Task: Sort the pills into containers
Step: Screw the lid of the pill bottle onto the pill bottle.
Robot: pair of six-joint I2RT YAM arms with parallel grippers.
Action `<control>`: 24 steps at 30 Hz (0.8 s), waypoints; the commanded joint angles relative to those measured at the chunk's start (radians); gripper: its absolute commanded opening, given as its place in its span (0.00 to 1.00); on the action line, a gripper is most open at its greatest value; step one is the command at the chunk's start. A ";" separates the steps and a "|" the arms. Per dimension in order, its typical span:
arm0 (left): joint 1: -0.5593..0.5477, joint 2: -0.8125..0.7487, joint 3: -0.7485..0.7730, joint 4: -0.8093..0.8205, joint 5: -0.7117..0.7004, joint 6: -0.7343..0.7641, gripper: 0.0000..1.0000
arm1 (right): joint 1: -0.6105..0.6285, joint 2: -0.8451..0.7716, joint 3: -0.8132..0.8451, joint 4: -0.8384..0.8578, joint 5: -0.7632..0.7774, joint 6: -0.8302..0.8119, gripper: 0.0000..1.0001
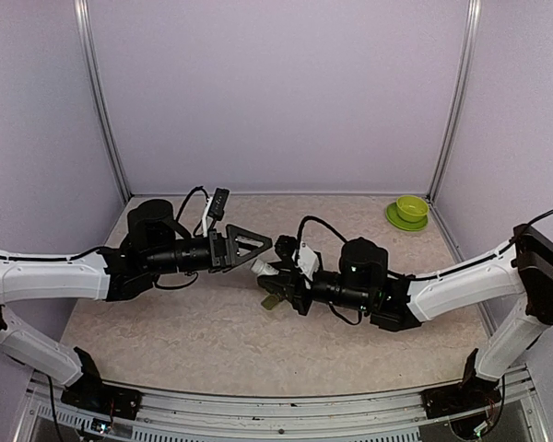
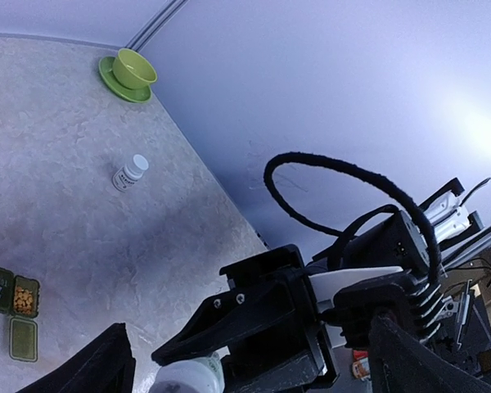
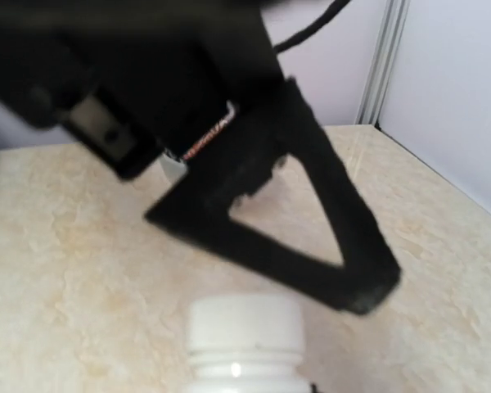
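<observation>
Top external view: your right gripper (image 1: 275, 273) was clenched on the white pill bottle (image 3: 245, 364), while the left gripper (image 1: 258, 250) hung released, jaws wide, just beside the cap (image 3: 245, 319). You would likely do best to centre that cap between the jaws before closing and twisting. The containers (image 2: 12, 307), a dark green strip, lay near the table's middle; one open compartment showed orange pills (image 2: 22, 300).

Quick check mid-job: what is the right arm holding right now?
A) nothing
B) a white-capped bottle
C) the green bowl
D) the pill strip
B: the right wrist view shows the white-capped bottle at the bottom edge, gripped by the right fingers; the bowl sits on its saucer by the back wall.
</observation>
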 commanded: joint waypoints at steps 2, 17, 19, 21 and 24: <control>0.017 -0.031 0.028 -0.100 0.050 0.039 0.91 | 0.008 -0.089 -0.021 -0.071 0.027 -0.097 0.00; 0.027 0.006 0.094 -0.229 0.125 0.040 0.71 | 0.008 -0.145 -0.003 -0.164 0.075 -0.203 0.00; 0.027 0.020 0.099 -0.227 0.140 0.036 0.64 | 0.008 -0.146 -0.001 -0.169 0.074 -0.206 0.00; 0.027 0.032 0.104 -0.234 0.145 0.036 0.63 | 0.009 -0.150 -0.001 -0.172 0.069 -0.207 0.00; 0.027 0.046 0.106 -0.234 0.151 0.033 0.62 | 0.008 -0.151 -0.001 -0.173 0.063 -0.207 0.00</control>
